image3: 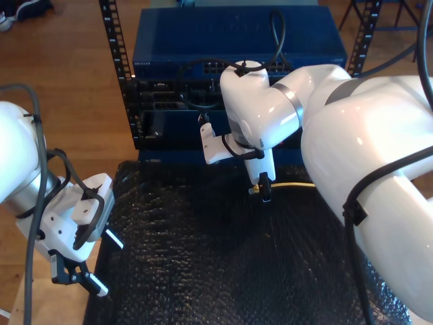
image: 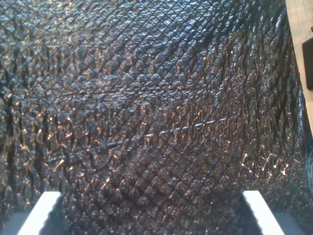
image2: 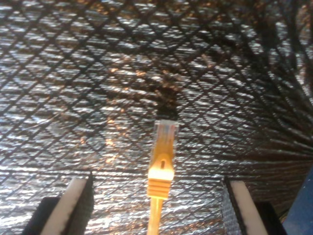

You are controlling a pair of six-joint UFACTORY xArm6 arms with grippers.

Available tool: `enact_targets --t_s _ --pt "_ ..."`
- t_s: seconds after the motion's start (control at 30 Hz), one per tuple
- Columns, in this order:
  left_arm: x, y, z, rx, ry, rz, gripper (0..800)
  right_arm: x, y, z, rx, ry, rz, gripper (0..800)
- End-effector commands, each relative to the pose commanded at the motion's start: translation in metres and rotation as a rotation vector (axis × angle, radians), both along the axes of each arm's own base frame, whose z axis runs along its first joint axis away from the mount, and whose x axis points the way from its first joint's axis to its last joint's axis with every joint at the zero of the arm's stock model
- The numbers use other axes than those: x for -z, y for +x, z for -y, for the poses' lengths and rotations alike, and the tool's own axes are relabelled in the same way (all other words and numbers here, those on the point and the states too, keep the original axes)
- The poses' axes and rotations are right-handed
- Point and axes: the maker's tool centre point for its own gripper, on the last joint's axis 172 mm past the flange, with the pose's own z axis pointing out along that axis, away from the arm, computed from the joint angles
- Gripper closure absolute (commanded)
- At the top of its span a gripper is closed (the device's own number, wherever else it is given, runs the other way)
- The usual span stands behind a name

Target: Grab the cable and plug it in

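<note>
In the first wrist view, my first gripper (image: pixel 151 215) hangs with jaws apart over the black quilted mat (image: pixel 146 98), holding nothing. In the second wrist view, my second gripper (image2: pixel 159 208) straddles the cable (image2: pixel 161 166), jaws apart, pads clear of the plug. In the exterior view, the cable (image3: pixel 294 184) lies on the mat right of centre, near the blue rack unit (image3: pixel 230 40). The grasp step is in hand; next, the jaws must close squarely on the plug boot.

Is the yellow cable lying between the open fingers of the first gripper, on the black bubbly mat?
No. The cable lies between the open fingers of my second gripper, not my first, as the second wrist view shows. It is on the black mat.
</note>
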Motion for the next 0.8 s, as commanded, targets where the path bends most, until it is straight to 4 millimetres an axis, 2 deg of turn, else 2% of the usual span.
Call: enact_targets --t_s 0.17,0.6,0.8 --pt "0.0 0.0 0.0 0.0 0.0 0.0 0 0.008 -0.003 0.001 0.0 -0.007 -0.014 297" --pt "0.0 0.0 0.0 0.002 -0.001 -0.001 0 0.011 -0.001 0.01 -0.014 -0.045 -0.003 302" --pt "0.0 0.0 0.0 0.002 -0.001 0.001 0 0.008 0.0 0.009 -0.013 -0.042 0.002 341"
